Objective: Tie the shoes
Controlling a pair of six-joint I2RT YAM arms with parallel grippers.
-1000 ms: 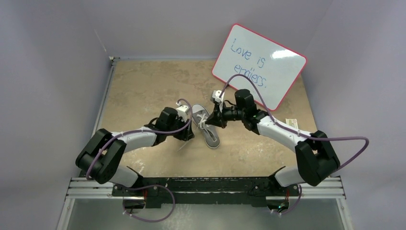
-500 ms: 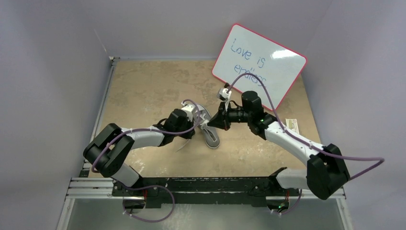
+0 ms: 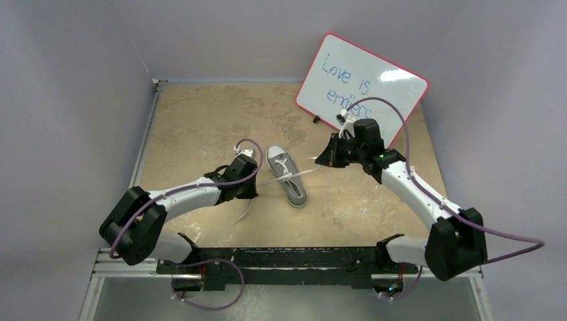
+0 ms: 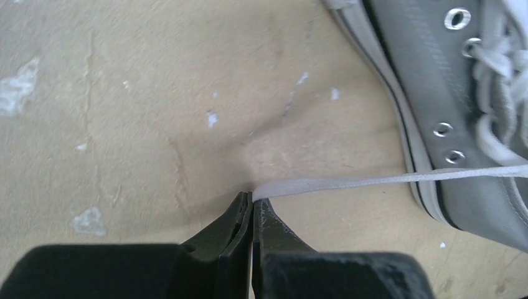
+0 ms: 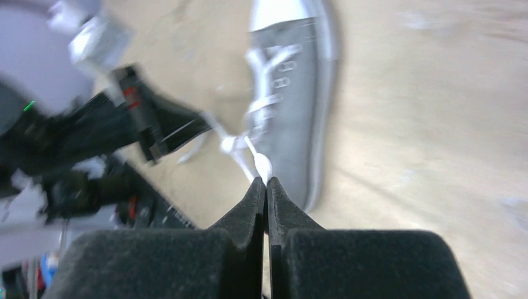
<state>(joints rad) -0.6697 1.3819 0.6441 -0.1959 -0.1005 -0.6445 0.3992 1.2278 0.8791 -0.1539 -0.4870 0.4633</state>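
a mottled tan tabletop (image 3: 200, 127), scuffed with pale chipped specks, fills the middle; a rectangular whiteboard with a pink-red border (image 3: 384, 83) stands tilted at its far right, blue handwriting on it reading "love is endless"; plain lilac-grey walls (image 3: 67, 100) enclose the table; a silver metal rail (image 3: 120, 262) runs along the near edge; a small pale label (image 3: 408, 172) lies near the right edge

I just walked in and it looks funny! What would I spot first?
A little grey shoe sits on the table, its white laces stretched tight sideways, one end pinched in each arm's shut jaws. Behind, on the right, stands a whiteboard saying "Love is endless."
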